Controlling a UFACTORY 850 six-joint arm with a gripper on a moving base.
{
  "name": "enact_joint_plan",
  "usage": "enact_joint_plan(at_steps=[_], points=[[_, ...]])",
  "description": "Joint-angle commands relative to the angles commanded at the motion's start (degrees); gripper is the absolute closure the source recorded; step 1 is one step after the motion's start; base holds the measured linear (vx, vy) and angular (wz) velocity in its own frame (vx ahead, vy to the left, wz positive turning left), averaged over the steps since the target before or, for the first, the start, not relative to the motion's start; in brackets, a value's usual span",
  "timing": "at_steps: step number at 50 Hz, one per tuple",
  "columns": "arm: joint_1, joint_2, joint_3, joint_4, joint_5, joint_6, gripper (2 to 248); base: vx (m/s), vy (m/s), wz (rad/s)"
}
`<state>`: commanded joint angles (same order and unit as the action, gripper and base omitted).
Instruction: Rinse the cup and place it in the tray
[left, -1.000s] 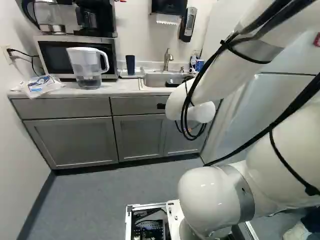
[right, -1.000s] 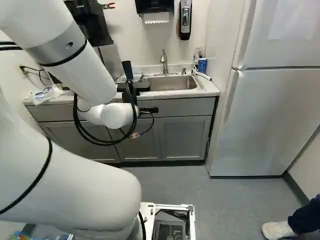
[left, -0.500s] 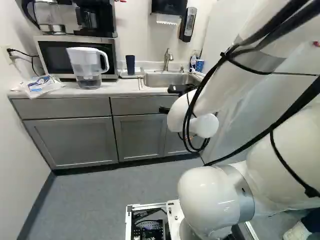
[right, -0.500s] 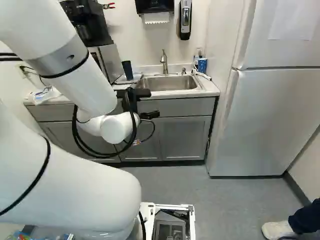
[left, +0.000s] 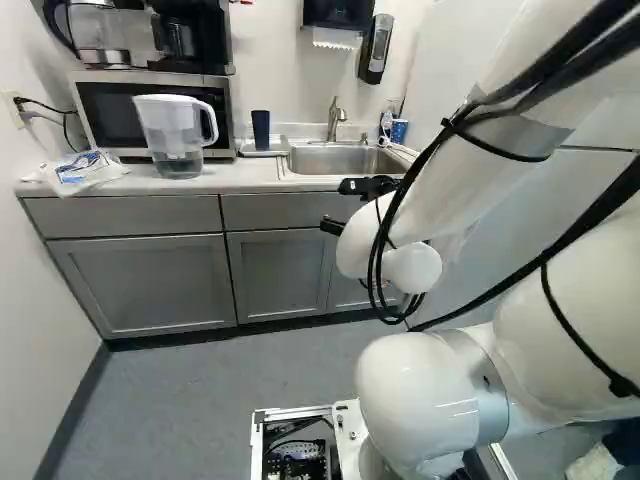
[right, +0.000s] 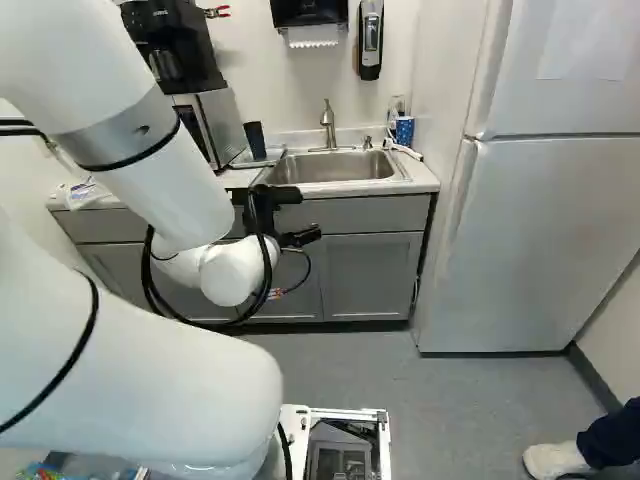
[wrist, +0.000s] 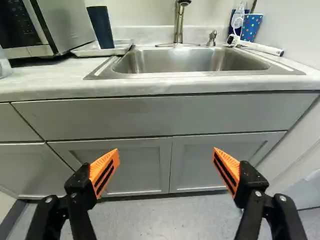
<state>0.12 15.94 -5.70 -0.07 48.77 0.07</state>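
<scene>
Our gripper (wrist: 165, 154) gapes wide and empty. The dark blue tumbler (left: 261, 130) stands upright in the white tray (wrist: 82, 52), upper middle of the left base view, well ahead and leftward; we likely need only back away.

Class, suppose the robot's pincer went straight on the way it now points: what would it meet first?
Probably the grey cabinet front below the sink, near where its doors meet; how far it lies from the pincer is unclear.
</scene>
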Motion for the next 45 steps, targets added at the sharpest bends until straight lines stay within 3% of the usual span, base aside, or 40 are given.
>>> enact_joint_plan(at_steps=[45], points=[[-0.12, 0.06, 0.7, 0.07, 1.23, -0.07, 3, 0.0, 0.0, 0.0]])
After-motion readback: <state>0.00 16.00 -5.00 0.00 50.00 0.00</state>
